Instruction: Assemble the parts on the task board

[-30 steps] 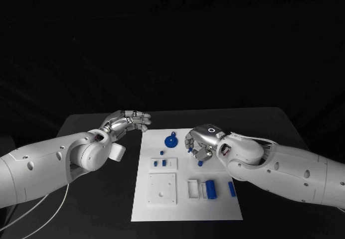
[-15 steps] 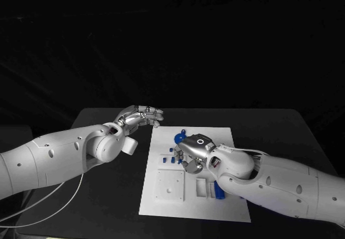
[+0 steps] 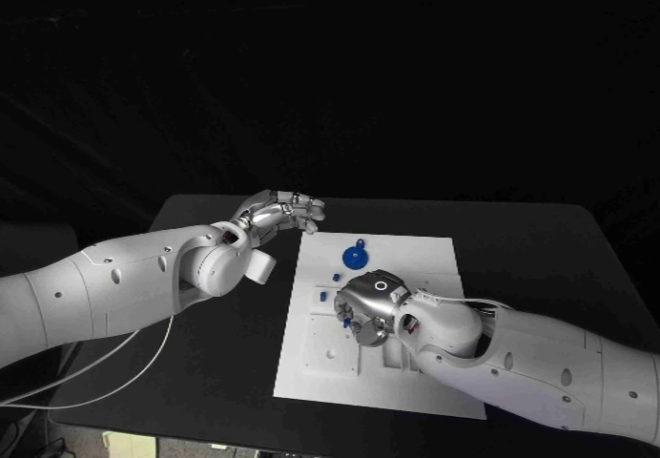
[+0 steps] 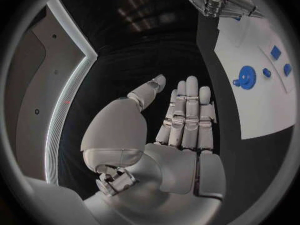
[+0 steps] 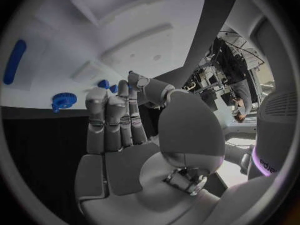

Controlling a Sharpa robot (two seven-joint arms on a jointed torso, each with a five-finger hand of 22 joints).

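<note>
The white task board lies in the middle of the black table. A round blue part sits near its far left corner, with small blue pieces just in front of it. My right hand hovers over the board's middle, fingers pointing down, and hides the pieces beneath it. In the right wrist view its thumb and fingertips hold a small blue piece, with the fingers stretched toward the board; the round part and a long blue piece show there. My left hand floats beside the board's far left corner, fingers straight and empty.
The black table runs bare to the right of the board and along its far side. My left forearm stretches over the table's left part. The left wrist view shows the board's edge and the round part.
The head camera has shifted. My right hand has moved from the board's right side toward its middle, nearer to me than the round part. My left hand stays by the far left corner.
</note>
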